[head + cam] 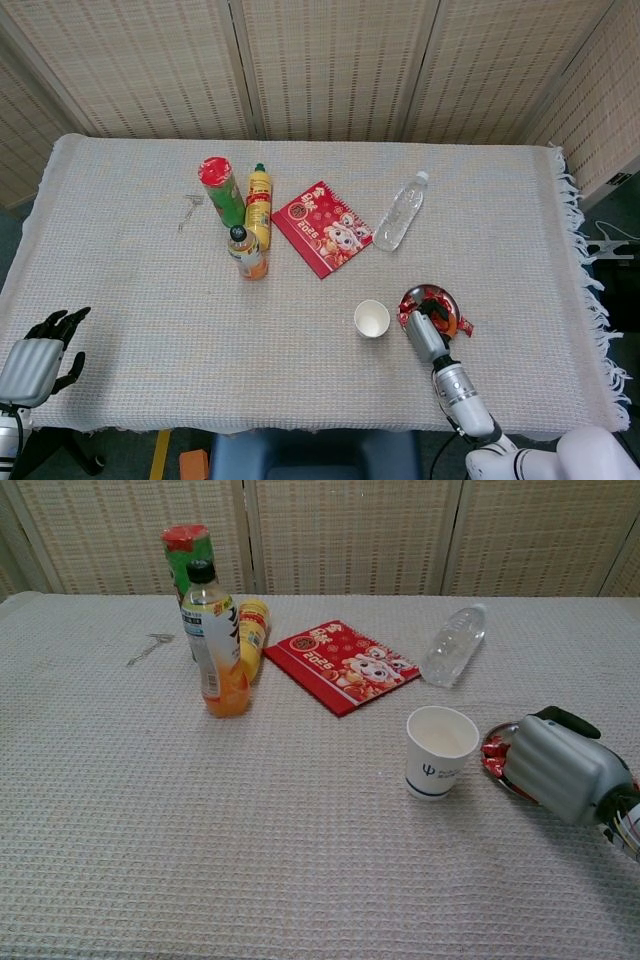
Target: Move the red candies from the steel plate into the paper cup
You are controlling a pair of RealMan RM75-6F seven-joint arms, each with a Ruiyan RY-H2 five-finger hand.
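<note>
Head view is showing the right robot hand (424,335) lying over the near side of the steel plate (440,296), which is sitting just right of the paper cup (372,319) on the worktop (150,300); whether it is grasping anything I cannot tell, since its fingers are facing away. To do this step well, it is probably needing to finish closing on the candies, then lift clear before crossing to the paper cup. Red candies (494,757) are lying on the steel plate, partly under the robot hand.

Grey-shelled left hand (40,355) and right hand (560,765) have black fingers
</note>
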